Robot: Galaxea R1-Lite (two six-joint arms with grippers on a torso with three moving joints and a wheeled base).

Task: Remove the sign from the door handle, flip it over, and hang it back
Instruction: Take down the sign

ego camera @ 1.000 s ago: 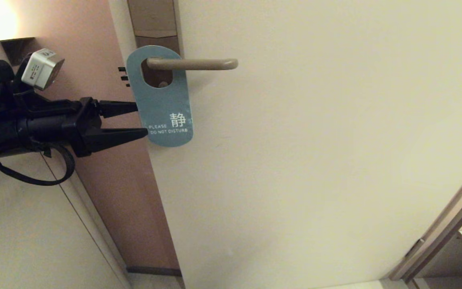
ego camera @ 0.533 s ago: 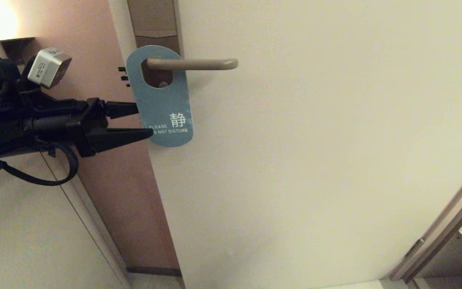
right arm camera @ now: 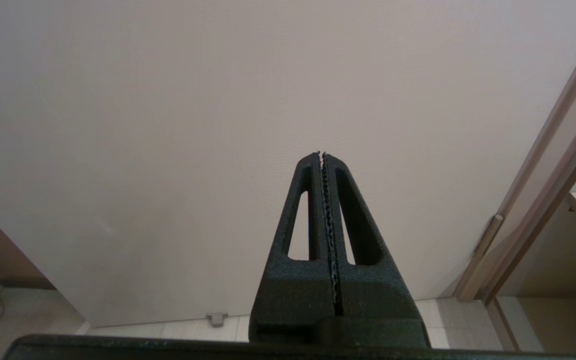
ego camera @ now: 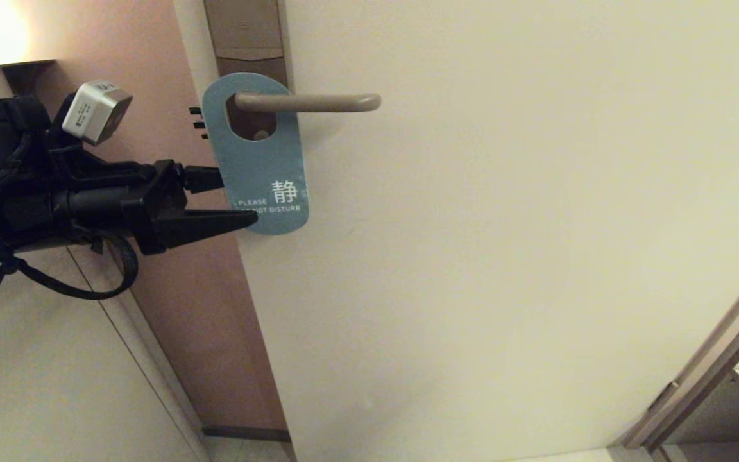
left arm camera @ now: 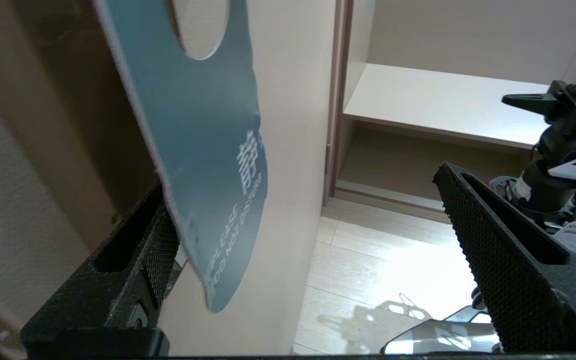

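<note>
The blue sign [ego camera: 260,160], reading "PLEASE DO NOT DISTURB", hangs by its oval hole on the beige door handle [ego camera: 318,102]. My left gripper [ego camera: 236,199] is open at the sign's lower left edge. One finger is behind the card and the other is in front of its lower corner. In the left wrist view the sign [left arm camera: 208,150] stands just inside one finger [left arm camera: 160,250], with the left gripper [left arm camera: 303,185] spread wide and not closed on the card. My right gripper [right arm camera: 322,154] is shut and empty, facing the bare door, and is out of the head view.
The brown lock plate [ego camera: 247,38] rises above the handle on the cream door [ego camera: 504,224]. A reddish-brown door frame [ego camera: 170,269] lies behind my left arm. A wooden frame and shelf [ego camera: 716,385] stand at the lower right. A wall lamp [ego camera: 4,38] glows at the top left.
My left gripper has moved right toward the sign. Its fingers went from just short of the card's left edge to straddling it. The sign and handle have not moved.
</note>
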